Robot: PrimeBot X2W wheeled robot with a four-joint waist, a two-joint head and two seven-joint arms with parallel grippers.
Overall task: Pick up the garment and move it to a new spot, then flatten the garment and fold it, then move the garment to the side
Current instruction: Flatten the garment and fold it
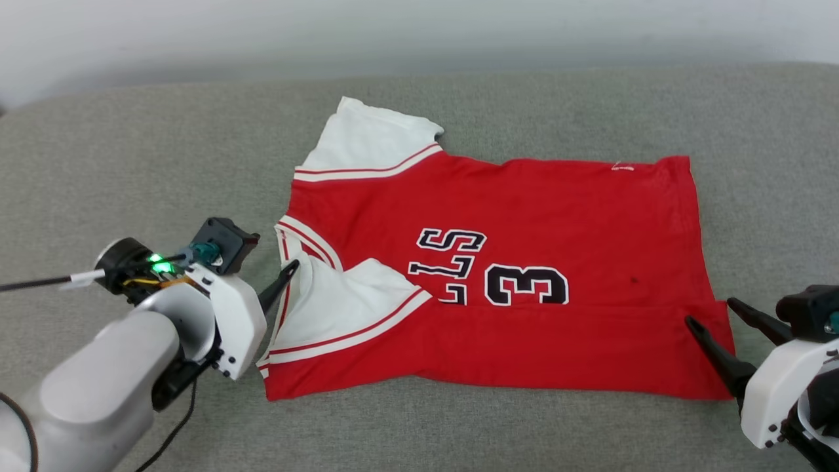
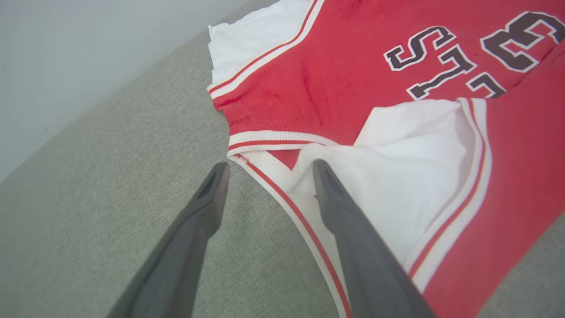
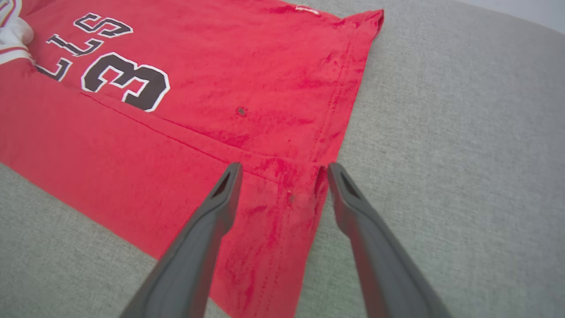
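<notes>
The garment (image 1: 524, 210) is a red jersey with white sleeves and black lettering and a black "3", lying flat on the grey cushion with its collar to the left and hem to the right. Its near long edge is folded over the body, and the near white sleeve (image 1: 341, 301) lies on top. My left gripper (image 1: 286, 272) is open at the collar; in the left wrist view the left gripper (image 2: 269, 170) straddles the striped collar trim of the garment (image 2: 335, 79). My right gripper (image 1: 711, 313) is open at the hem's near corner, and in its wrist view the right gripper (image 3: 284, 170) spans the hem of the garment (image 3: 220, 88).
The grey fabric surface (image 1: 131, 164) stretches wide on all sides of the jersey, with a pale wall (image 1: 419, 33) behind its far edge. A black cable (image 1: 170, 432) hangs below my left forearm.
</notes>
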